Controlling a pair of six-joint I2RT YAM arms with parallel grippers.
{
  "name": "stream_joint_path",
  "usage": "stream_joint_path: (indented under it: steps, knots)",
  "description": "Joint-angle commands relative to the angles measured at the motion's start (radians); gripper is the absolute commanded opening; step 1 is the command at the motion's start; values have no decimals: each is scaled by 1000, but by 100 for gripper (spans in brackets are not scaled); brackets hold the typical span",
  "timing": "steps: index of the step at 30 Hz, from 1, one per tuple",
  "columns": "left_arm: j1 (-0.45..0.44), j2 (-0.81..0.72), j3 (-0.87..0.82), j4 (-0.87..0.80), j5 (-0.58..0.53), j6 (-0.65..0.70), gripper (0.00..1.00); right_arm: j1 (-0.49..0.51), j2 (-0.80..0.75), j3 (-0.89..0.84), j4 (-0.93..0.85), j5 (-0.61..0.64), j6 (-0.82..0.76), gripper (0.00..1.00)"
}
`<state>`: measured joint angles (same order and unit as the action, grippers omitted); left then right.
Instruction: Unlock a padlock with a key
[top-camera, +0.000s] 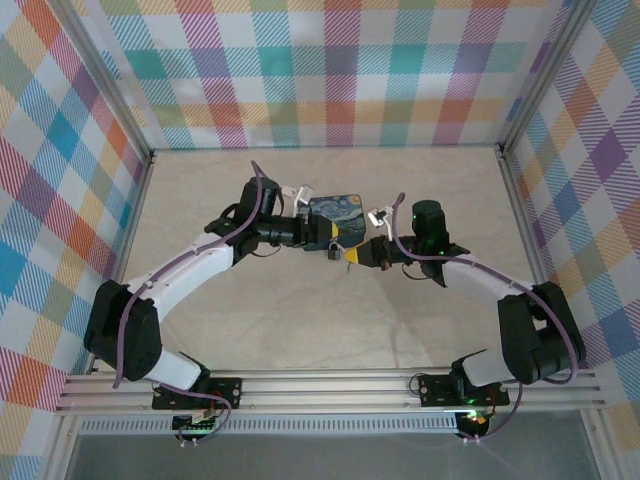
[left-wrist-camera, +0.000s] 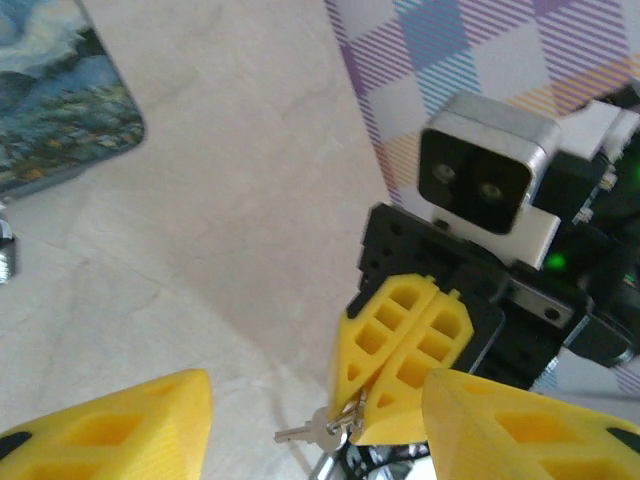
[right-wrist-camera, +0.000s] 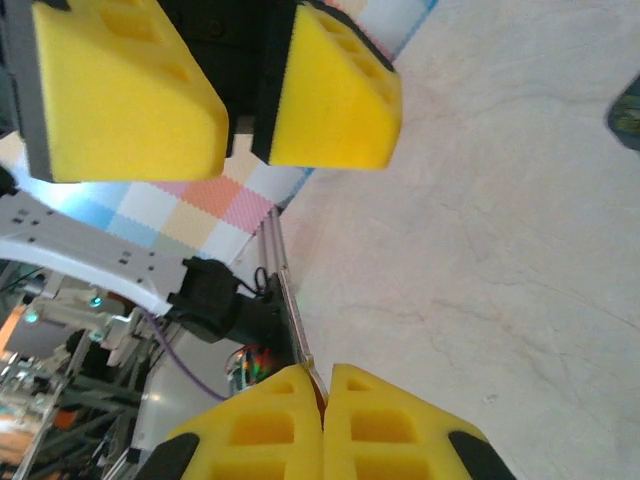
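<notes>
— Where was the key (left-wrist-camera: 300, 434)?

— Pinched in the right gripper (left-wrist-camera: 356, 418), whose yellow fingers were pressed flat together. The blade stuck out sideways from their tips, with a ring (left-wrist-camera: 335, 428) beside it. In the right wrist view a thin metal edge showed in the seam of those closed fingers.

— And the left gripper (left-wrist-camera: 315, 388)?

— Its fingers stood wide apart. In its own wrist view the key sat in the gap between them, touching neither.

— The padlock (top-camera: 331, 250)?

— From above it was a small dark lump just below the box (top-camera: 335, 215), between the two grippers' tips and just beside the right one. The left wrist view showed a bit of chrome at the bottom edge, under the key. I couldn't tell whether that was the shackle, whether the key touched the lock, or what held the lock up.
</notes>
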<state>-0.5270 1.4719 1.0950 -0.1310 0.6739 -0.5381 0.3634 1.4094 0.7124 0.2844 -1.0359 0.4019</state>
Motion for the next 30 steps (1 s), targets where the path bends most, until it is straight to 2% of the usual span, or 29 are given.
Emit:
stream_joint_path:
  steps: [1,5,7,9,12,14,17,23,30]
  knots:
    - [-18,-7,-1,-48,-223,-68,60,-3,-34,-16,-85,110,-53,0]
    - [-87,25,-24,-105,-474,-180,62,-29,-42,-23,-185,313,-47,0]
    - [-116,49,-54,-71,-547,-239,62,-50,-56,-27,-243,422,-45,0]
    - [-152,88,-52,-54,-613,-242,62,-71,-76,-38,-274,505,-35,0]
    - [-240,172,24,-101,-756,-164,63,-92,-93,-31,-321,578,-21,0]
    - [-276,241,81,-163,-837,-156,64,-97,-96,-13,-363,609,-25,0]
    - [-295,312,109,-171,-915,-177,64,-102,-99,-2,-390,624,-19,0]
    - [-304,446,182,-177,-962,-177,64,-104,-106,-20,-372,602,-10,0]
    - [-309,546,237,-168,-1017,-159,57,-104,-98,-29,-358,568,1,0]
